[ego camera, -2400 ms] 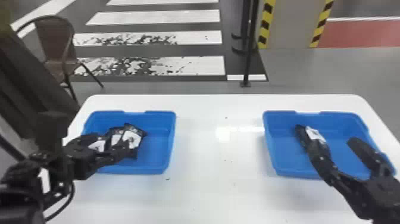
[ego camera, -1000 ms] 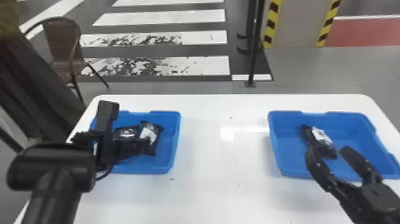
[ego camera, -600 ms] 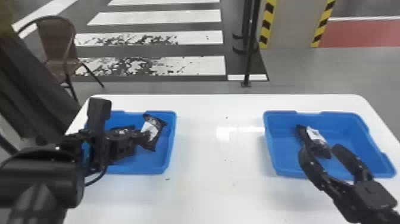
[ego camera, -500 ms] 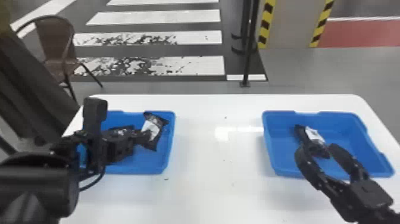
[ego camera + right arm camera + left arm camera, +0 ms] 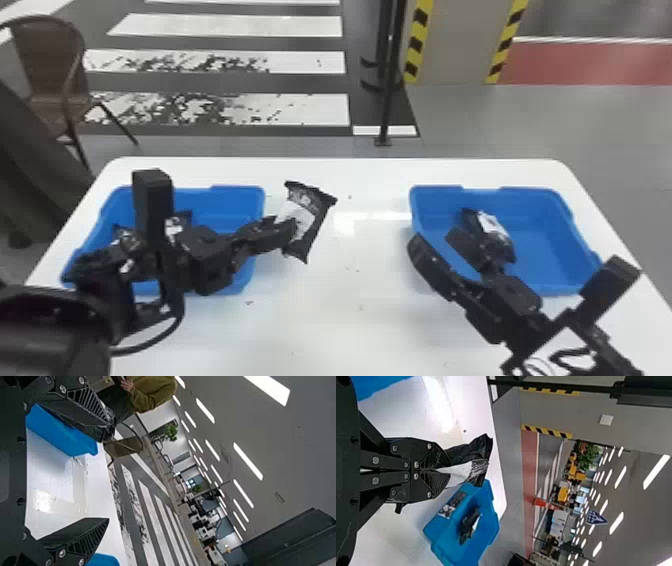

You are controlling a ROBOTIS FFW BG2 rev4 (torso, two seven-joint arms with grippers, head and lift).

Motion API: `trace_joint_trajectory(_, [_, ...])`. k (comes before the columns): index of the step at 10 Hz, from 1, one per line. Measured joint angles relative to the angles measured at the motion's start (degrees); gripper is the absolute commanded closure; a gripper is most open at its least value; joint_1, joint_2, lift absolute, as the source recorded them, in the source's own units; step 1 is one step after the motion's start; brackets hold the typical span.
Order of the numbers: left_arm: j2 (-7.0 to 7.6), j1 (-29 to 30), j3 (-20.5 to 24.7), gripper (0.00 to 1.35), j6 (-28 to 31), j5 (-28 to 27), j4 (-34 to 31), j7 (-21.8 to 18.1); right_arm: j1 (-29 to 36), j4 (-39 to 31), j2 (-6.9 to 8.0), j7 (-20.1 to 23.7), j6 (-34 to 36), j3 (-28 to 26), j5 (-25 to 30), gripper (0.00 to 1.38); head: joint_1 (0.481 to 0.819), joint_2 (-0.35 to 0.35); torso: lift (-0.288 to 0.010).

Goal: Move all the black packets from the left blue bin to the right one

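Note:
Shut on a black packet with a white label (image 5: 298,218), my left gripper (image 5: 287,231) is just right of the left blue bin (image 5: 239,194), over the table. The left wrist view has this packet (image 5: 463,472) jutting from my left gripper (image 5: 442,470). More black packets (image 5: 178,224) lie in the left bin, partly behind the left arm. My right gripper (image 5: 436,241) stands open with nothing between its fingers, over the near left part of the right blue bin (image 5: 542,196); one packet (image 5: 495,229) lies in that bin. My right gripper (image 5: 106,477) also looks open and unfilled in its wrist view.
A white table (image 5: 330,320) carries both bins, with a wide bare stretch between them. Beyond its far edge are a dark pole (image 5: 387,90) and, at the left, a brown chair (image 5: 50,75).
The left gripper has carried its packet rightward, out past the left bin's right wall. My right gripper has swung leftward, from over the right bin's near side to its left wall.

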Motion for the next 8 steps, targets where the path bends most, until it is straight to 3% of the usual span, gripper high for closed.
trace_joint_trajectory(6, [0.03,-0.05,-7.29,1.2,-0.8,7.57,0.97,-0.45,-8.29,7.6,-2.47,0.18,5.01,3.98,-8.73,0.17,0.695,-0.067,-0.14])
trace_joint_trajectory(7, [0.09,-0.48,-8.52,1.2,-0.77,8.04,1.42,-0.44,-8.57,7.68,-2.51,0.1,5.08,4.72,-9.28,0.19,0.695,-0.075,-0.14])
trace_joint_trajectory(8, [0.11,-0.96,-9.61,1.2,-0.94,8.65,1.98,-0.45,-8.73,7.63,-2.52,-0.01,5.09,5.58,-9.55,0.3,0.695,-0.078,-0.14])
